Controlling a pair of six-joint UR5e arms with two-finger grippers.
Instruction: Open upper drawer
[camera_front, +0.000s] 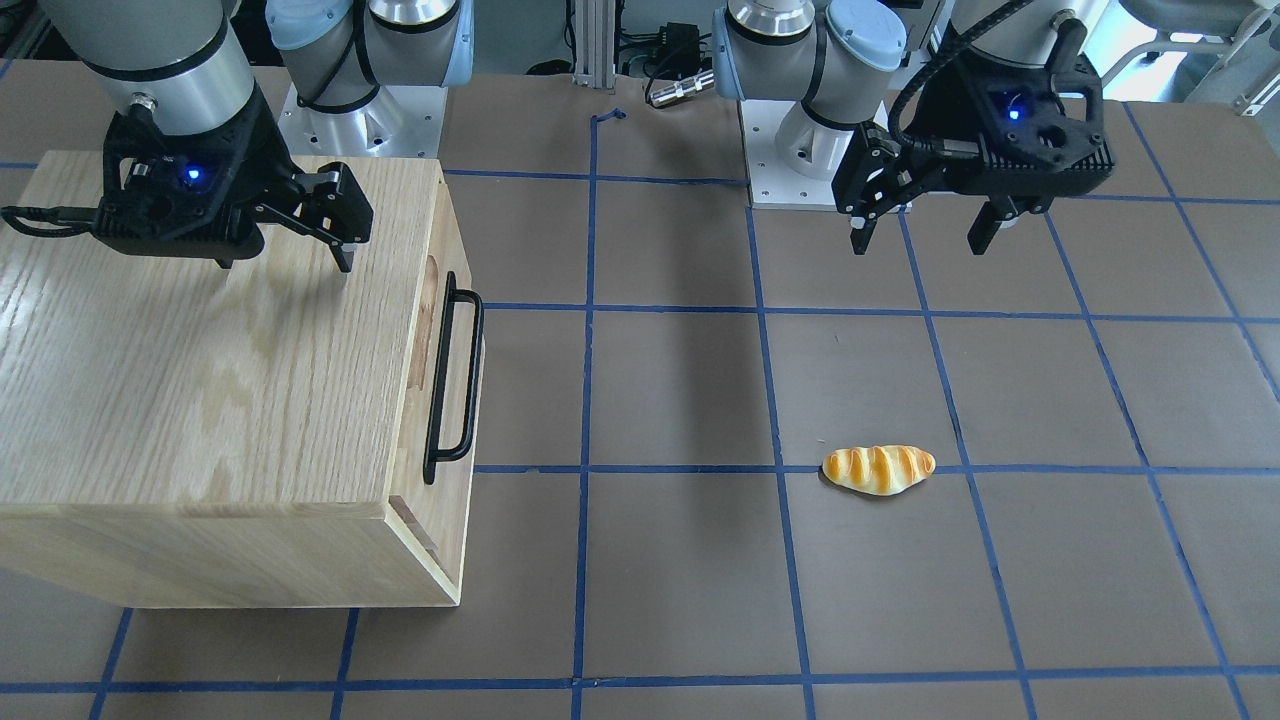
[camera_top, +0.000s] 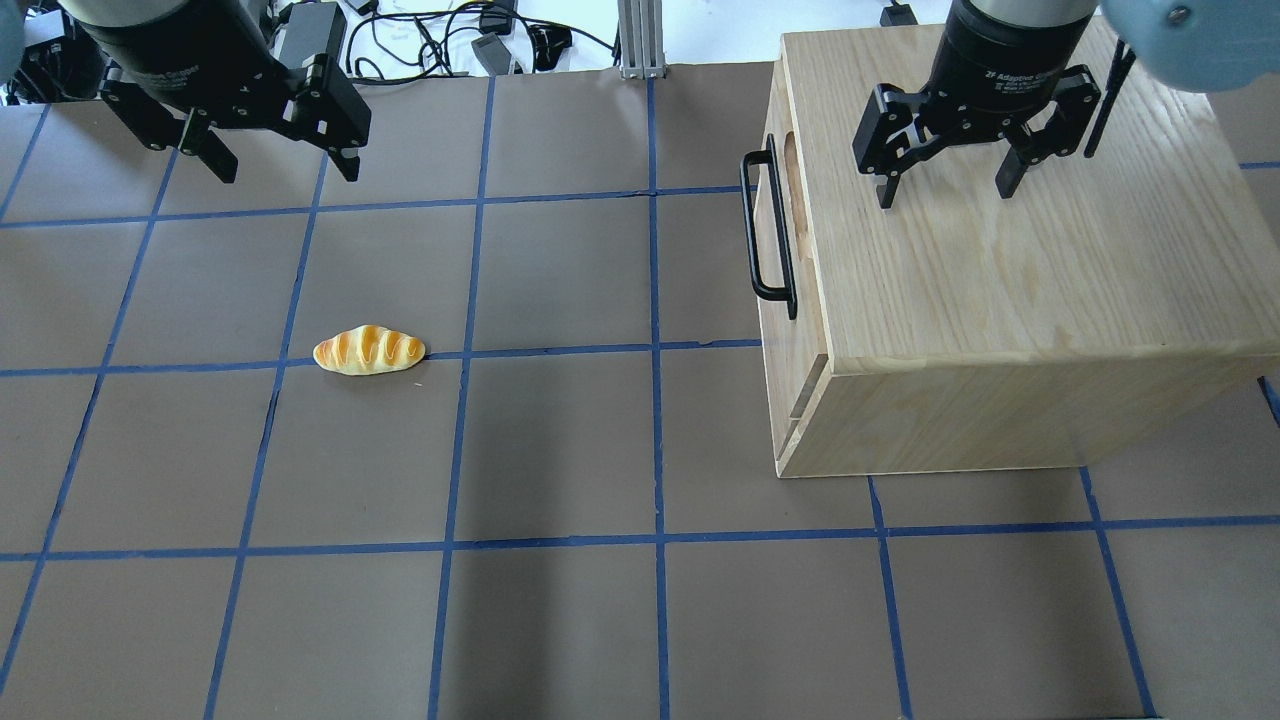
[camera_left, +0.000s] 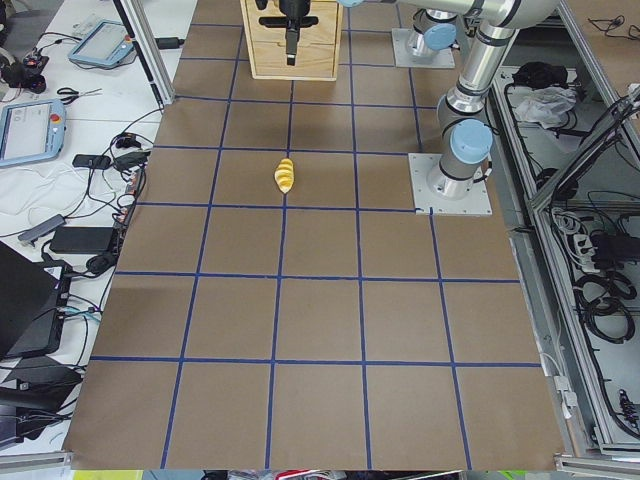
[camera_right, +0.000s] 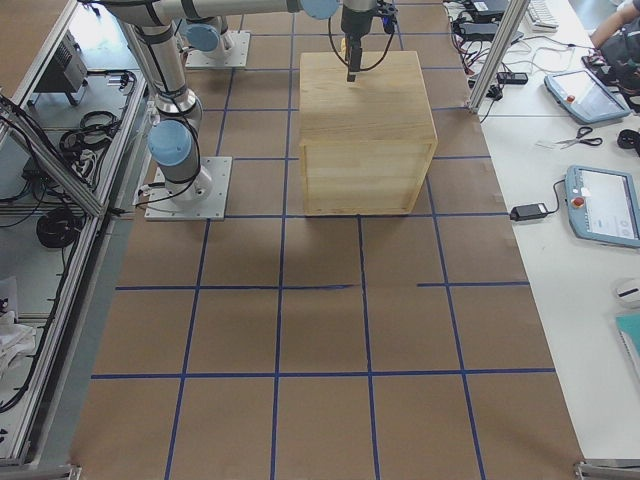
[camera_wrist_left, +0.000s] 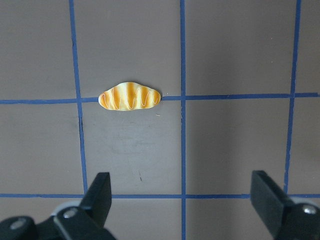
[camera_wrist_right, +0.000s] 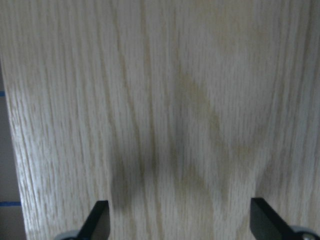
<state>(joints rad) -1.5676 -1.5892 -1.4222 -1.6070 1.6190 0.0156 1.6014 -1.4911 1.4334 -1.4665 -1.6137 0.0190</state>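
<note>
Pale wood drawer closed, both end effectors spread wide and empty.
The upper drawer (camera_front: 412, 440) sits flush in the front face of the cabinet (camera_top: 1000, 280), just under its top. The right end effector (camera_top: 945, 195) hangs over the cabinet's top, back from the front edge, gripping nothing. The left end effector (camera_top: 290, 173) hovers above the counter (camera_top: 560, 450), well apart from the cabinet, beyond a bread roll (camera_top: 369, 351).

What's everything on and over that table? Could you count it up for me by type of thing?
Robot grippers: 2 (left gripper, right gripper)
wooden cabinet: 1
bread roll: 1
Total: 4
</note>
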